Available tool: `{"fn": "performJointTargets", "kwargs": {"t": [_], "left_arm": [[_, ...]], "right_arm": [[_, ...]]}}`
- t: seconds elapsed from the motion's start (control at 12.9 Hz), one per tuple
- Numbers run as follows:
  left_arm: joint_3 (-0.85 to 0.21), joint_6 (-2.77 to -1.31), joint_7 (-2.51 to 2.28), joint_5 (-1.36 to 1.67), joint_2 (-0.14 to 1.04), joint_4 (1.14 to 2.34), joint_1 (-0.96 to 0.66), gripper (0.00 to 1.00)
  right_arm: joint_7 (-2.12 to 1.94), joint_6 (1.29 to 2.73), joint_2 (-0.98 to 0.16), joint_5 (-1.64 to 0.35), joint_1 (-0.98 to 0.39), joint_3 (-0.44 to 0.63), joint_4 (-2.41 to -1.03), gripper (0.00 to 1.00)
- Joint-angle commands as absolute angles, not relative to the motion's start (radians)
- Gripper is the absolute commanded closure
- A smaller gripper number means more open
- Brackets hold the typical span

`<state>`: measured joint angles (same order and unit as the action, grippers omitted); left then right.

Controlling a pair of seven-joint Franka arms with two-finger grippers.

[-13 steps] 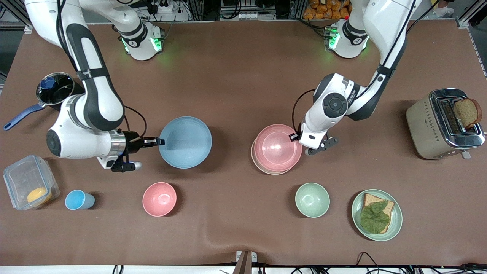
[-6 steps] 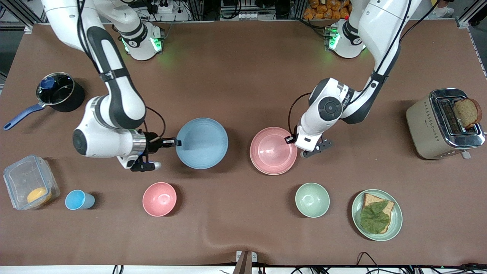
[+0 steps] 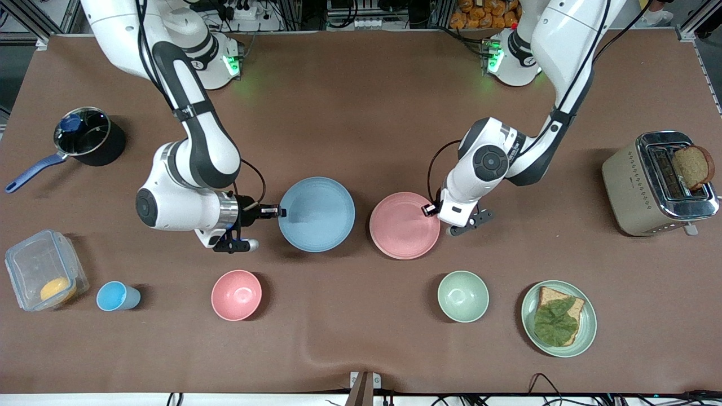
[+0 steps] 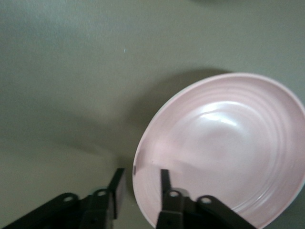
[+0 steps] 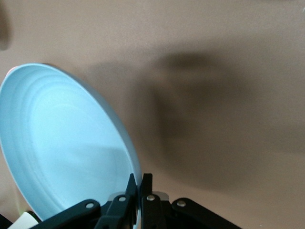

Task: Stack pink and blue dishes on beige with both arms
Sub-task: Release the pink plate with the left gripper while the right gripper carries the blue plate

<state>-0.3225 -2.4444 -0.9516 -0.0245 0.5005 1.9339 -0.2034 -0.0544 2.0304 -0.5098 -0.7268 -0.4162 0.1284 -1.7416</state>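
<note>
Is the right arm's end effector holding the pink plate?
No, the right end effector grips the rim of the blue plate; the pink plate is at the left end effector.

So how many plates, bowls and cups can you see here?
Plates: 3 (flat round light blue plate, flat round pastel pink plate, pale green round plate with bread)
Bowls: 2 (deep pink bowl, pale green bowl)
Cups: 1 (small blue cup)
Total: 6
</note>
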Motion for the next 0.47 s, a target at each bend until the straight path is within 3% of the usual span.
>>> {"fn": "performJointTargets", "kwargs": {"t": [0.0,0.39], "left_arm": [[-0.314,-2.436,-0.992,-0.061,0.433,1.919,-0.190,0.00],[-0.310,-2.375,-0.886,-0.194,0.256,1.916,-0.048,0.00]], "right_arm": [[-0.052,2.033,-0.525,-0.762,-0.420,0.133,-1.735,1.00],[0.053,2.095,-0.534,-0.764,-0.486,0.133,-1.727,1.00]]}}
